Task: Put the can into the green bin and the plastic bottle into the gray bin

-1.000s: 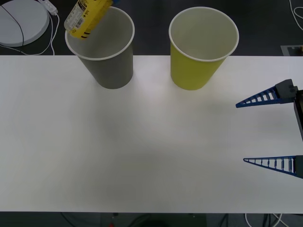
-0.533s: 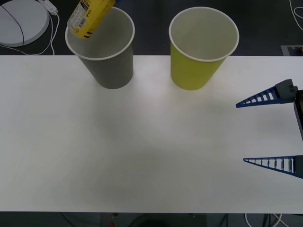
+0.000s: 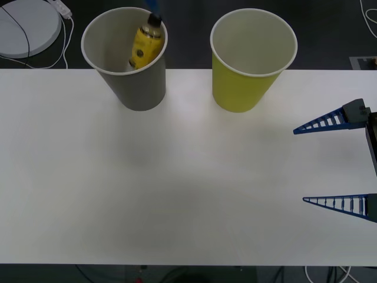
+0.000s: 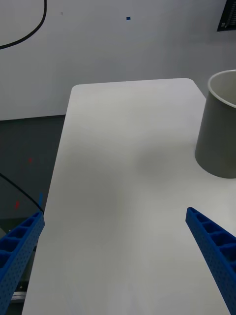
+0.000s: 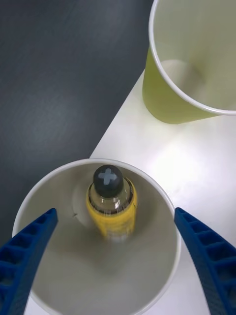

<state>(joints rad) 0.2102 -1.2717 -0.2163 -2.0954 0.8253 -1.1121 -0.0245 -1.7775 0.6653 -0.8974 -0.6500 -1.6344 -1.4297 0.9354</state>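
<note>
Plastic bottle (image 5: 110,204) stands cap-up inside the gray bin (image 3: 138,88), beside the green bin (image 3: 241,88). Left gripper (image 5: 115,266) hovers above, fingers spread and empty. Right gripper (image 3: 339,162) idles over the counter (image 3: 177,188), fingers apart.

Count: 2 large tapered paper cups on the white desk (image 3: 177,188) — 1 gray paper cup with a white rolled rim (image 3: 132,82), 1 yellow-green paper cup with a white rolled rim (image 3: 244,88), just right of the gray cup. 1 small yellow plastic bottle with a dark screw cap (image 3: 146,44), inside the gray cup, cap up. 1 round white disc with a black cable across it (image 3: 26,26), off the desk, left of the gray cup. 0 cans seen.
</note>
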